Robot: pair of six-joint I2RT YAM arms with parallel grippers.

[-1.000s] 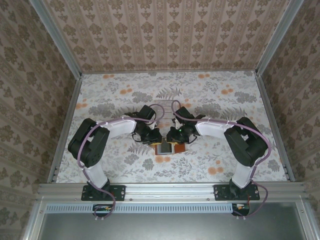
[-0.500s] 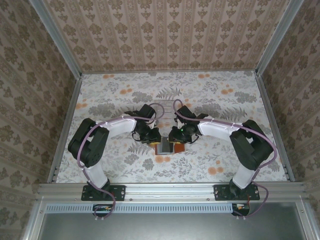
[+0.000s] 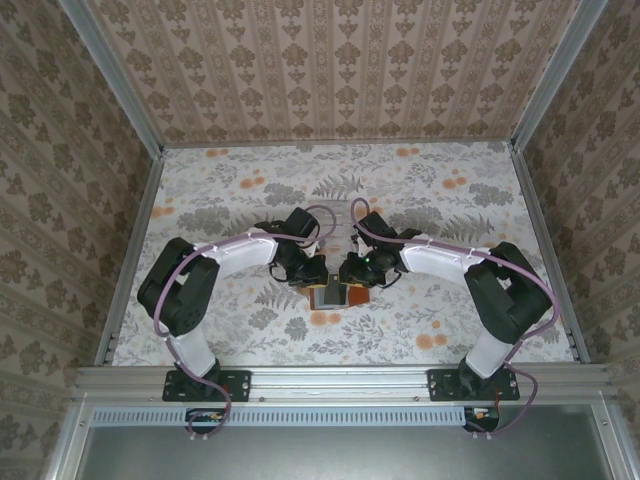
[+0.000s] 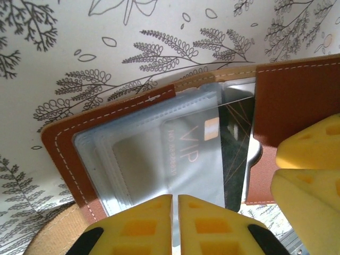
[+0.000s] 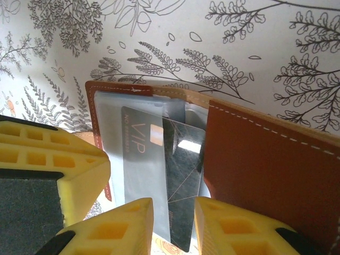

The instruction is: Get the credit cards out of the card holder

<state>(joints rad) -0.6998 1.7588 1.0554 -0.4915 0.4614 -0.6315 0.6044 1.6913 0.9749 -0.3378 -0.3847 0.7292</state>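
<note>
We see the floral surface closed in by patterned walls on the left, right and far sides, with a metal rail along the near edge. The one card holder lies open and flat near the middle of the surface, a little toward the near edge and well apart from every wall, with bare surface all around it. Both arms bend inward and meet over it.

In the overhead view the left end effector sits at the holder's left end and the right end effector just right of its middle. From the left wrist we see the left one's pads drawn almost together, leaving a hairline gap at the near edge of the clear sleeves. We cannot tell whether they pinch anything. From the right wrist we see the right one's fingers held a narrow way apart, with the end of the dark card lying in the gap. We cannot tell whether they touch it.

We count one credit card: a dark card printed "VIP", which looks grey where a clear sleeve covers it. It is still partly tucked in the sleeve beside the brown flap.
</note>
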